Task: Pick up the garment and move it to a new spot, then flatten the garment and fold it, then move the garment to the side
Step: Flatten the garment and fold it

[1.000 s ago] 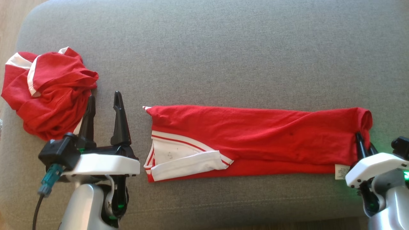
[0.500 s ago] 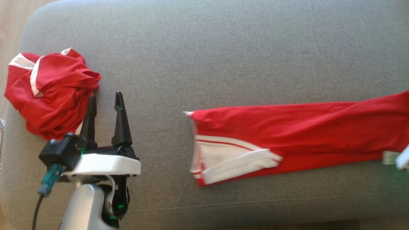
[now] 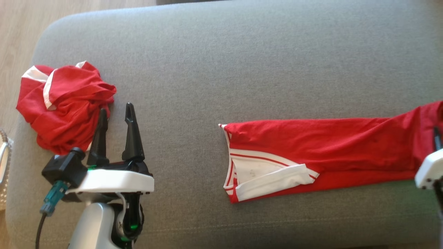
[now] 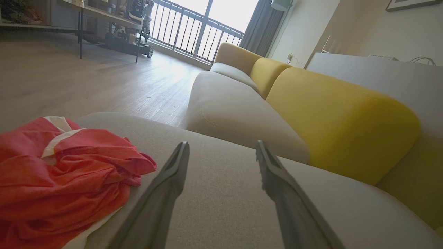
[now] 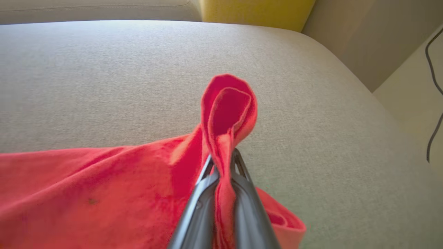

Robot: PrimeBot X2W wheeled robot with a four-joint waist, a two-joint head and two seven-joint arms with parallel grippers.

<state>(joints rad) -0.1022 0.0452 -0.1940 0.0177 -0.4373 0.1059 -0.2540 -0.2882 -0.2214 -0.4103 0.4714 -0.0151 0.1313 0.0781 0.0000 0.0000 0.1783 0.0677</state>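
- Folded garment (image 3: 322, 148): a red shirt folded into a long narrow strip. It lies flat across the right half of the grey cushion (image 3: 242, 62) and runs from the middle of the seat to the right edge of the head view.
- White band (image 3: 273, 180): white trim with thin red stripes at the strip's left end, turned back on itself and lying on the near side of the strip.
- Right gripper (image 5: 223, 164): its two dark fingers are pressed together on the right end of the folded garment. In the right wrist view a pinched pleat of red cloth runs up between them and curls into a loop above the tips. The rest of the cloth spreads low and to the left over the cushion.
- Left gripper (image 3: 116, 109): the fingers stand wide apart with nothing between them. It hovers over the left part of the cushion, well apart from the folded garment.
- Crumpled garment (image 3: 65, 103): a second red shirt with white trim, bunched in a heap at the cushion's left end. It sits just beside the left gripper's outer finger; whether they touch cannot be told.
- Backrest (image 4: 339, 121): yellow upholstery behind the seat, seen in the left wrist view.
- Floor (image 3: 20, 31): pale wood beyond the cushion's left end.
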